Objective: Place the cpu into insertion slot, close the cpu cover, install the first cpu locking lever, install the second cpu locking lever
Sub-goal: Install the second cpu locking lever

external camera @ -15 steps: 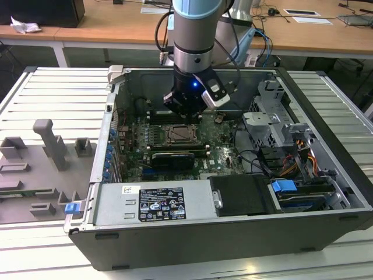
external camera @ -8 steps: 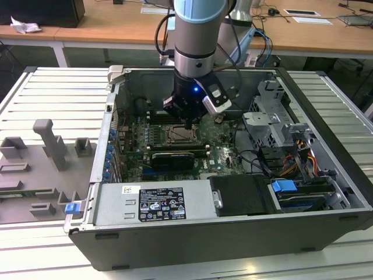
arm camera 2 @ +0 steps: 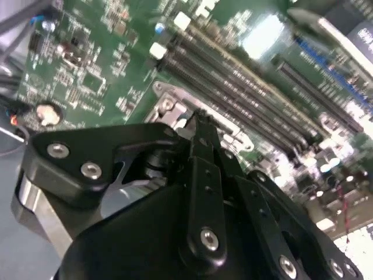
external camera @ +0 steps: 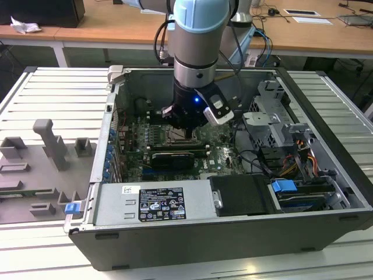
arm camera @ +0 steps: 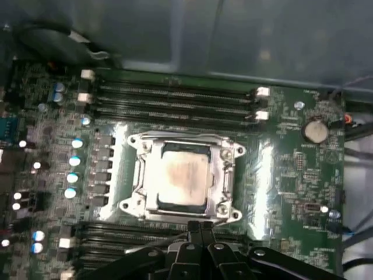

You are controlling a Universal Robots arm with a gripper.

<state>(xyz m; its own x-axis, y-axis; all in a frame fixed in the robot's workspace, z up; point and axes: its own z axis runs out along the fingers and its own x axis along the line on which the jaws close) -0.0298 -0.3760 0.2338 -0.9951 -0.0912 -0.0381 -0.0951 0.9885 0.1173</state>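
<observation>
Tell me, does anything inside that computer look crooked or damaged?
Nothing stands out. The cpu sits square in its socket with the cpu cover lying flat around it, and the claw sits at the socket's edge.

A pale slatted metal desk (external camera: pixel 52 96) carries an open computer case (external camera: pixel 233 233) lying on its side. Just beside the case, toward the exterior view's left, a grey moulded tray (external camera: pixel 41 169) rests on the slats.
</observation>
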